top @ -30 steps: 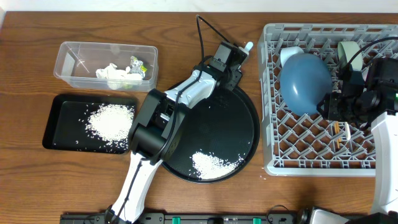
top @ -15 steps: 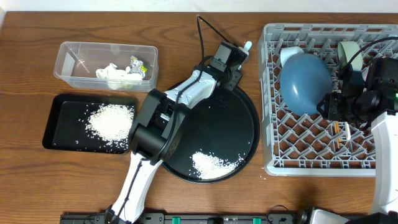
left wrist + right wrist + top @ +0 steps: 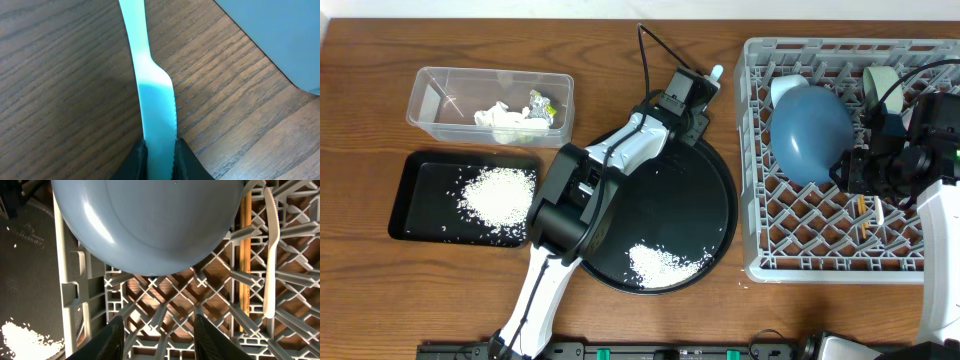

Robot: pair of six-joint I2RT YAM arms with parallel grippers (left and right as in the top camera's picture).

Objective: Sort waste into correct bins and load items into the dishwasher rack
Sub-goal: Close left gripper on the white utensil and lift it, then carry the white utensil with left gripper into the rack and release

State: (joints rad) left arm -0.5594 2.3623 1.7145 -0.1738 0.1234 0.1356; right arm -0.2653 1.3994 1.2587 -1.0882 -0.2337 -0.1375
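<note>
Right now the left claw (image 3: 159,152) is pinched shut on the toothed end of a white plastic knife (image 3: 150,90). The knife looks to lie on the wooden surface (image 3: 380,290), near the round black tray (image 3: 700,190) and beside the dishwasher rack (image 3: 820,270). Holding it by one end should make it easy to lift over into the rack. The right claw (image 3: 160,335) hangs open and empty over the rack floor, next to the big blue bowl (image 3: 150,225), which sits bottom up, likely so water can run off. Rice (image 3: 665,265) on the round tray has yet to go into the black bin (image 3: 405,215).
</note>
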